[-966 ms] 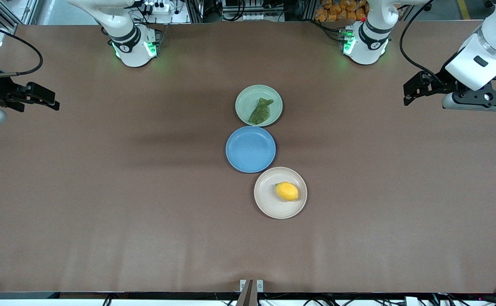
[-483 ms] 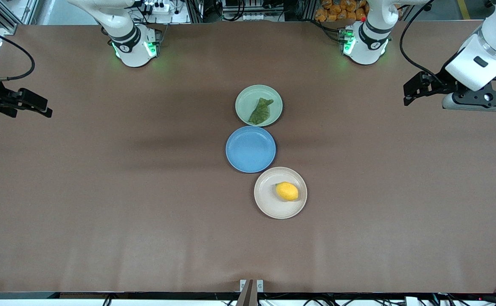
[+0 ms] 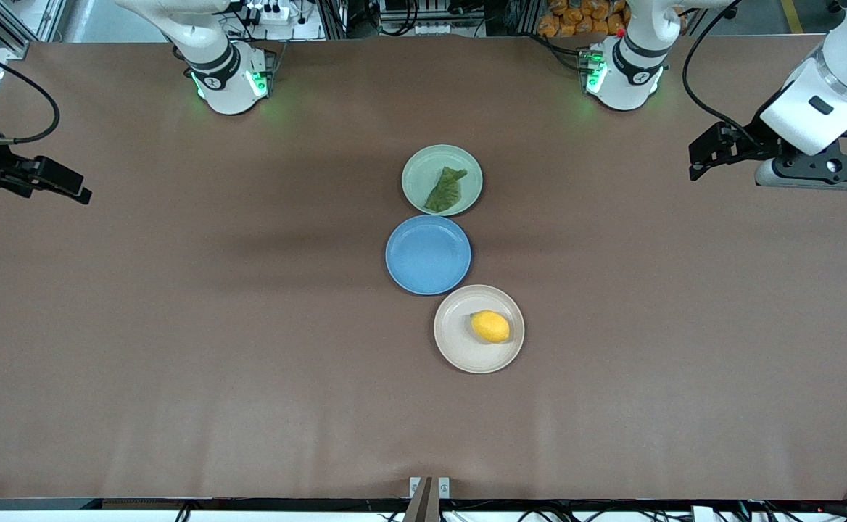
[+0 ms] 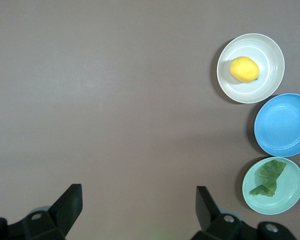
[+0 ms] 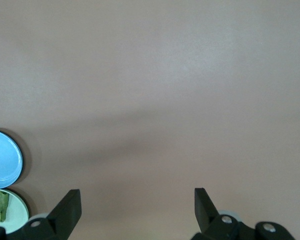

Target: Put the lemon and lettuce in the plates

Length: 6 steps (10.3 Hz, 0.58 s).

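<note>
Both items sit in plates already, so task looks done, by my read. Lemon (image 3: 490, 326) rests in beige plate (image 3: 454, 348), the plate nearest the front camera; it lies off-centre, toward the left arm's end. Lettuce (image 3: 446, 189) lies in pale green plate (image 3: 418, 168), the farthest of the three. Blue plate (image 3: 428, 254) is between them, nothing in it; its rims nearly touch its neighbours'.

Left pincer (image 3: 706, 154) hangs over bare table (image 3: 177, 326) at the left arm's end, well apart from the plates; fingers spread wide, nothing held, per left wrist view (image 4: 137, 207). Right pincer (image 3: 68, 181) is over the table edge at the right arm's end, likewise spread and empty (image 5: 135, 207). Both arms wait.

Risks from here, as judgement:
- Lemon is round and the plate shallow. Any knock to table or plate could roll it over the rim.
- Lettuce tip reaches close to the rim on the blue-plate side; light leaf, so a passing arm's brush or draught could drag it out.
- Plates are packed in a line. Nudging one shifts the next.
- A needless re-reach by either arm is the main cause I'd expect; best left parked.
</note>
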Available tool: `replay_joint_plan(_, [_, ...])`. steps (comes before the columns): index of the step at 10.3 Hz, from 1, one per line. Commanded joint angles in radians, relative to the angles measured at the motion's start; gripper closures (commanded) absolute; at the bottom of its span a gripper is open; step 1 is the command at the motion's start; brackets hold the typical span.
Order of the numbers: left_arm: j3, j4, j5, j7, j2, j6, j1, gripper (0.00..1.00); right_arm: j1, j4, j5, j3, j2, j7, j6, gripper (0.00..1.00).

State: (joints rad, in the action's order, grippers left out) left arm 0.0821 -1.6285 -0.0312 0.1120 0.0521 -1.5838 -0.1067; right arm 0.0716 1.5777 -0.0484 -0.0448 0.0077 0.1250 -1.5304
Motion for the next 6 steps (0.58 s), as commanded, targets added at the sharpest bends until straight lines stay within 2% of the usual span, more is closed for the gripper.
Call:
replay_joint_plan(1, [-0.001, 0.018, 0.004, -0.023, -0.005, 0.019, 0.002, 0.0, 0.028, -0.019, 0.006, -0.007, 0.012, -0.016, 0.009, 0.0])
replay_joint_plan(6, [-0.001, 0.018, 0.004, -0.022, -0.005, 0.019, 0.002, 0.0, 0.02, -0.047, 0.016, -0.01, 0.029, -0.036, 0.006, 0.0])
